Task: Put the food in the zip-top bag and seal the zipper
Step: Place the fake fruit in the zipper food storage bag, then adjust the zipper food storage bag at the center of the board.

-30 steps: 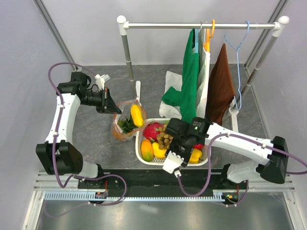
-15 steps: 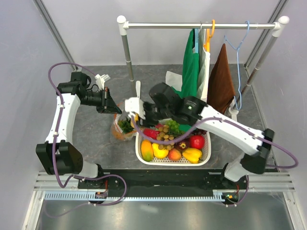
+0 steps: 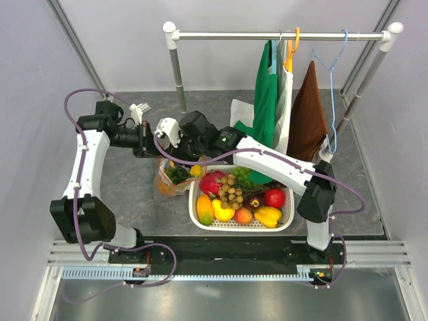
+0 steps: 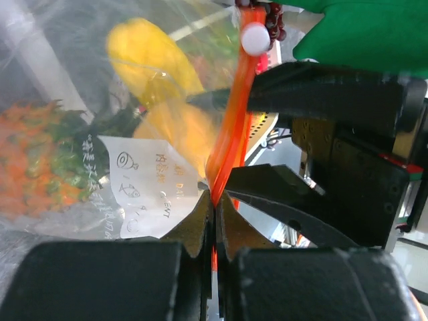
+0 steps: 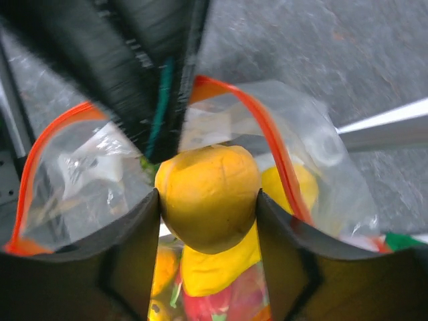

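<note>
The zip-top bag (image 3: 171, 176) stands left of the basket, with an orange pineapple (image 4: 40, 160) and a yellow lemon-like piece (image 4: 144, 50) inside. My left gripper (image 3: 152, 148) is shut on the orange-red zipper (image 4: 234, 127) at the near end of the bag's mouth (image 4: 215, 204). The white slider tab (image 4: 255, 38) sits at the far end. My right gripper (image 3: 179, 155) is partly open around a yellow-orange fruit (image 5: 208, 194) and holds it right over the open mouth, between the two zipper strips (image 5: 267, 140).
A white slotted basket (image 3: 288, 221) with several toy fruits stands right of the bag. Behind it a clothes rack (image 3: 274, 35) holds green, white and brown garments; its left pole (image 3: 179, 87) stands just behind the bag. The two grippers are close together.
My right arm has swung from the basket up and left to above the bag's mouth, carrying the yellow-orange fruit. My left gripper has kept its hold on the zipper.
</note>
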Available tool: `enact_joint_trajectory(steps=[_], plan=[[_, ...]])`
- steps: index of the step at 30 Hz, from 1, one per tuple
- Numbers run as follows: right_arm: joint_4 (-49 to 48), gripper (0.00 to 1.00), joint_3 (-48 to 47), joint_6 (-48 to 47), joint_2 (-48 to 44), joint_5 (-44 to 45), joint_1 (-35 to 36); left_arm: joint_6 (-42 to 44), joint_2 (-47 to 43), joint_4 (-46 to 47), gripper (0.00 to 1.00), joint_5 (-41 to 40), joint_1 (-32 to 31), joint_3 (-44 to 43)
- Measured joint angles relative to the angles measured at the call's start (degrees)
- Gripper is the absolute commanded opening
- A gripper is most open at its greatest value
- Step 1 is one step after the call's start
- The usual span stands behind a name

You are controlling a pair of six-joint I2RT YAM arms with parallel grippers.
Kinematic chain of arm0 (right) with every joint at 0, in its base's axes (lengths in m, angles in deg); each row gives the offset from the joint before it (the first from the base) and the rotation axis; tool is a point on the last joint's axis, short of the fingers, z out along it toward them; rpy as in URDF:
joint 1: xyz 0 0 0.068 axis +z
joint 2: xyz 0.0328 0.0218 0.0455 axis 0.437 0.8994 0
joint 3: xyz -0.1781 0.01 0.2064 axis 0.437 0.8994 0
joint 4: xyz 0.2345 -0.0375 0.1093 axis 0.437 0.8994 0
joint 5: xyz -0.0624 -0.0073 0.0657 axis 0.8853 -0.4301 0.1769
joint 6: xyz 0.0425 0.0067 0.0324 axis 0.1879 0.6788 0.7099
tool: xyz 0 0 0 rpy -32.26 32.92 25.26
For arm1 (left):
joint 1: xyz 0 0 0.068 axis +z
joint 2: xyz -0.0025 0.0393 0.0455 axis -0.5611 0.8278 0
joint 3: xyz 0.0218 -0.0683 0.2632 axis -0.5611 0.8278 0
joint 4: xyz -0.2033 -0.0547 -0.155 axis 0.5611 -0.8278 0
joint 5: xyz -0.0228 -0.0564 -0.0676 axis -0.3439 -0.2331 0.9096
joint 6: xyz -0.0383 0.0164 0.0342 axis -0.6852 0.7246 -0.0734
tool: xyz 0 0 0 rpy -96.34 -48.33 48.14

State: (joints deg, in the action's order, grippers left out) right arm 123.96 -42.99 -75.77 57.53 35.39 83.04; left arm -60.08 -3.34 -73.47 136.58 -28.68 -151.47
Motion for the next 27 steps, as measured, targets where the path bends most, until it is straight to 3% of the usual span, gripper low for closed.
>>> enact_joint_trajectory(steps=[2, 7, 14, 21, 27], plan=[[-0.04, 0.89, -1.09, 1.25, 0.61, 2.36, 0.09, 0.0, 0.44, -0.11, 0.02, 0.66, 0.39, 0.0], [-1.01, 0.95, -1.9, 2.43, 0.24, 4.17, 0.13, 0.0, 1.6, -0.11, 0.02, 1.99, 1.36, 0.0], [0.46, 0.93, 3.82, 2.05, -8.81, 1.31, 0.42, 0.0, 1.62, -0.22, 0.02, 2.36, 1.99, 0.07], [2.1, 0.75, 15.72, 12.15, -22.34, 3.43, -2.89, 0.0, 1.62, -0.31, 0.02, 2.36, 2.25, 0.07], [2.1, 0.74, 20.33, 20.17, -20.59, 4.92, -4.37, 0.0, 1.57, -0.31, 0.02, 2.32, 2.25, 0.07]])
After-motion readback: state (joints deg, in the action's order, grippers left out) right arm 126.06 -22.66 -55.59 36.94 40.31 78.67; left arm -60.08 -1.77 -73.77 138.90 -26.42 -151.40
